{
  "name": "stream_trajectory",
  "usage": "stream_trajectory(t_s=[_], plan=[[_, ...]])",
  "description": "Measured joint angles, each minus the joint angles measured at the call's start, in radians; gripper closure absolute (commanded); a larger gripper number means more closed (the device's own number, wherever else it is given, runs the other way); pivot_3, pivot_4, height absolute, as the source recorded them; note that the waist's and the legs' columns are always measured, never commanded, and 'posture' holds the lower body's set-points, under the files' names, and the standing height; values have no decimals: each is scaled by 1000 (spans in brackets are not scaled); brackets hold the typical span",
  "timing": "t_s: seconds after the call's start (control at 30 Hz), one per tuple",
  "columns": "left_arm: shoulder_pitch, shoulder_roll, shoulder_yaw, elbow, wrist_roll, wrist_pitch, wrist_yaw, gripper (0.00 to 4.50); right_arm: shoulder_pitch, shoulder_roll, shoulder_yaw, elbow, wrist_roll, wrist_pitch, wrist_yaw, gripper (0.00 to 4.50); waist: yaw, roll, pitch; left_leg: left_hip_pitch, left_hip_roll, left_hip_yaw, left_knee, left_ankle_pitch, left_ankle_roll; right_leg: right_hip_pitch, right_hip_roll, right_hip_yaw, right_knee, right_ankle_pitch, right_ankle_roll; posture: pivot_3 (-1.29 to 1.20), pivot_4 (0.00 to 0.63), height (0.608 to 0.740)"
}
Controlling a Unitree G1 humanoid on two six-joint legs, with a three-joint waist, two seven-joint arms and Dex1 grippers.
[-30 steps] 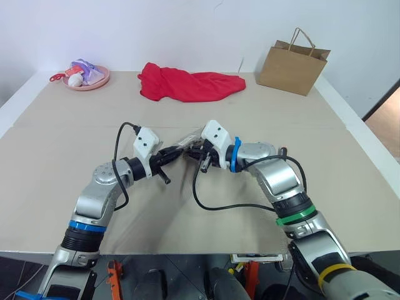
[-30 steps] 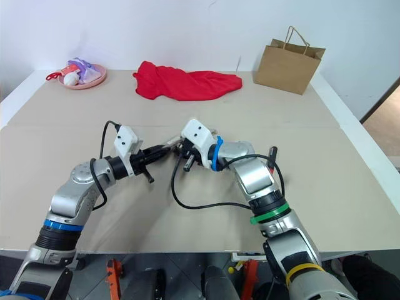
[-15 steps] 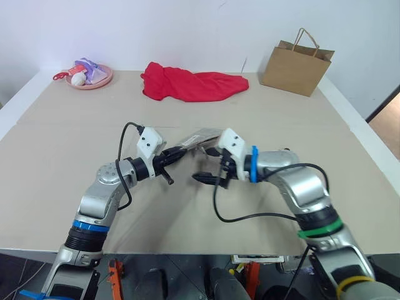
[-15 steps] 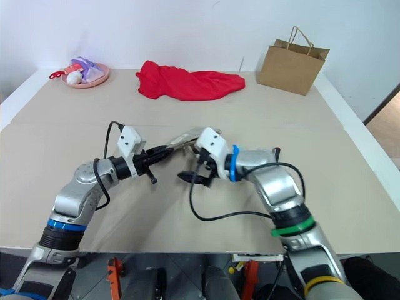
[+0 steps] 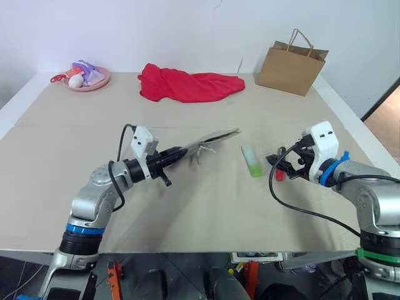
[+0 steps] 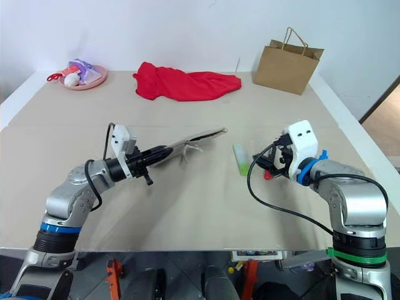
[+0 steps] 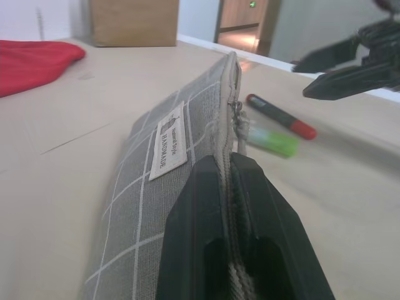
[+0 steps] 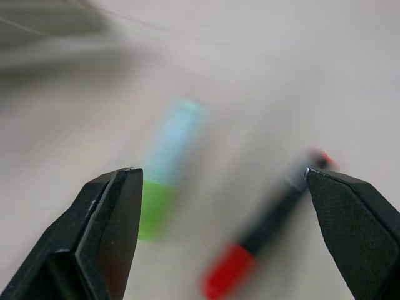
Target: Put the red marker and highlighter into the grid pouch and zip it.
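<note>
your left gripper point(image 5: 177, 152) is clamped tight on one end of the grid pouch point(image 5: 209, 138), holding it on edge and off the table point(image 5: 187, 206), the zipper edge uppermost. in the left wrist view the two black fingers point(image 7: 206, 206) pinch the zipper seam, so you cannot see whether the zipper is open or closed where they cover it; the pull cord point(image 7: 239, 128) hangs just past the fingertips and the small white label point(image 7: 167, 141) faces the camera, its print only partly readable. the pouch's near end is cut off at the edge of that view.

your right gripper point(image 5: 277, 164) stands wide open with nothing in it, off to the right of the pouch and well apart from it. the highlighter point(image 5: 252, 160) lies flat on the table between pouch and right gripper, green end nearer you. the red marker point(image 6: 267, 174) is mostly hidden behind the right gripper's fingers in the head views: you get only a red tip beneath them. the right wrist view shows both between the spread fingers point(image 8: 106, 225), but badly blurred: the highlighter point(image 8: 167, 164) and the red marker point(image 8: 269, 231) side by side, apart from each other. the fingertips are clear of the table.
</note>
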Motion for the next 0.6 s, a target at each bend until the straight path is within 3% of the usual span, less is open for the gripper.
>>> stream_trajectory(t_s=[0.2,0.4,0.5,0.6], plan=[[1,11,1,0,-2,5,-12,4500,-39,113,-5,103,-51,22,-184,55,1,0,0,-2,-1,0,0,0,0,-1,-1,1,0,0,1,0,150,740],[3,15,-1,0,-2,6,-30,4500,-74,138,-11,194,-67,-2,-248,55,1,0,0,-2,-1,0,-1,0,0,-1,-1,0,-1,-1,1,0,150,740],[3,15,-1,0,-2,6,-32,4500,-74,142,-10,238,-78,-19,-266,701,1,0,0,-2,-1,1,-1,0,0,-1,-1,0,-1,-1,1,0,150,740],[6,16,-2,0,-1,6,-36,4500,-64,143,-8,251,-80,-39,-268,2210,1,0,0,-2,-1,1,-1,0,0,-1,-1,0,-1,-1,1,0,150,740]])
